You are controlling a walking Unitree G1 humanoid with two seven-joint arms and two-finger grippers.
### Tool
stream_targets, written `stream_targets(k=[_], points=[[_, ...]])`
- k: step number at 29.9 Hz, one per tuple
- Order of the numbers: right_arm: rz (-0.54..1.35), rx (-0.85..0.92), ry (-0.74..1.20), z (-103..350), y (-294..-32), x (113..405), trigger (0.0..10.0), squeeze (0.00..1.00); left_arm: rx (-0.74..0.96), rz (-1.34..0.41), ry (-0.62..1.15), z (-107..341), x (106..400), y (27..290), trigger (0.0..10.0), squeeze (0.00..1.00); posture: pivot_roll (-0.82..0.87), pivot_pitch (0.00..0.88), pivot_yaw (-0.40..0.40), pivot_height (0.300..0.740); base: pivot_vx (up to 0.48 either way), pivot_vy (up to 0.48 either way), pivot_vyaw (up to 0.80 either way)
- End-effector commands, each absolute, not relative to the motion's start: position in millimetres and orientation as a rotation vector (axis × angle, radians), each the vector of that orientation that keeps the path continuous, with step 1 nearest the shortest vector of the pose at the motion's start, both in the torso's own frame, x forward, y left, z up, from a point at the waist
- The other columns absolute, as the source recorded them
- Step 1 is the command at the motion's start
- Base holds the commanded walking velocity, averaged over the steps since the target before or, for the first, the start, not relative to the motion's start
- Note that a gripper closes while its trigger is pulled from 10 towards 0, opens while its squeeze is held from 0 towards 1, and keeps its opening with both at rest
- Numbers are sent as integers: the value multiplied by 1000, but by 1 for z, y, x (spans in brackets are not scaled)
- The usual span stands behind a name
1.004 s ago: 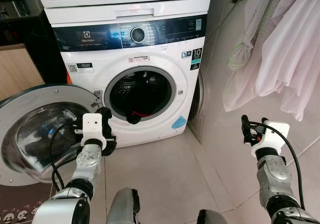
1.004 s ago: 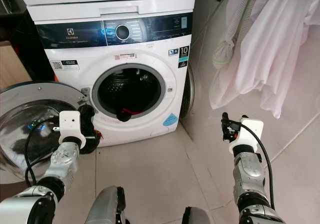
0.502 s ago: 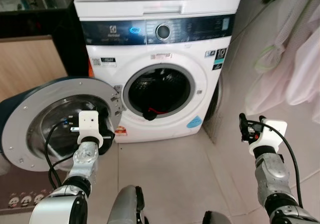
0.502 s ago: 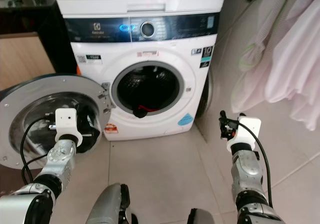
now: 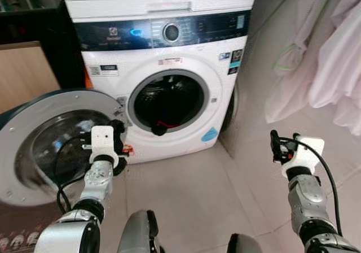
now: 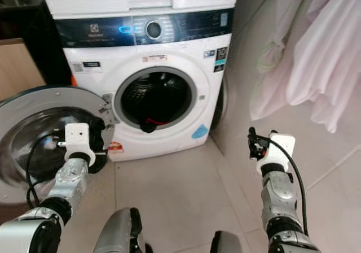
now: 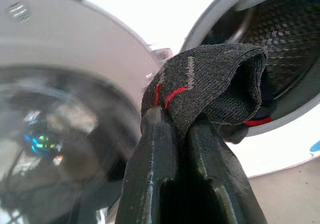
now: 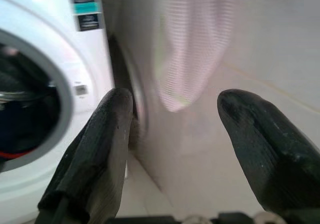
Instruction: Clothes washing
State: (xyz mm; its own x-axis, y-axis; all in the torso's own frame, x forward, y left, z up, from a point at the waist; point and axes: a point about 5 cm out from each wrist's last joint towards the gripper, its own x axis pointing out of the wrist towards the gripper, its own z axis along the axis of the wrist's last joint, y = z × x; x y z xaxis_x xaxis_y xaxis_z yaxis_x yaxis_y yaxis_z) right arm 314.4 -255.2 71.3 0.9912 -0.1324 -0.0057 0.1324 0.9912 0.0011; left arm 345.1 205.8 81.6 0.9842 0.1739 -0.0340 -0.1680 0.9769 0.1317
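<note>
A white front-loading washing machine [image 5: 169, 61] stands ahead with its round door [image 5: 51, 145] swung open to my left. Dark clothes with a red trim [image 5: 159, 127] lie in the drum and hang over its lip. My left gripper [image 7: 177, 119] is shut on a dark grey sock [image 7: 215, 84] with red stripes. In the head view it [image 5: 117, 135] hovers in front of the door's hinge, left of and below the drum opening. My right gripper [image 8: 172, 114] is open and holds nothing. It [image 5: 275, 145] is raised over the floor to the right of the machine.
Pale garments [image 5: 338, 66] and a mesh bag [image 5: 290, 61] hang on the tiled wall at the right. A wooden cabinet [image 5: 22, 78] stands left of the machine. A dark mat [image 5: 22, 236] lies under the door. Beige floor tiles [image 5: 186, 185] stretch before the machine.
The camera has swung left and then back right, so the whole scene shifted. Both arms keep their poses, and the left gripper still holds the sock.
</note>
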Motion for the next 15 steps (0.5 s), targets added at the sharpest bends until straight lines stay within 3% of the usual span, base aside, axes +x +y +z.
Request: stream_targets(k=[1, 15], points=[[-154, 13, 3, 71, -260, 312, 10000, 0, 111, 163, 50, 83, 348, 201, 10000, 0, 40, 35, -5, 599, 247, 0, -587], [-150, 5, 4, 71, -260, 313, 10000, 0, 112, 165, 53, 83, 347, 201, 10000, 0, 40, 35, -5, 599, 252, 0, 0]])
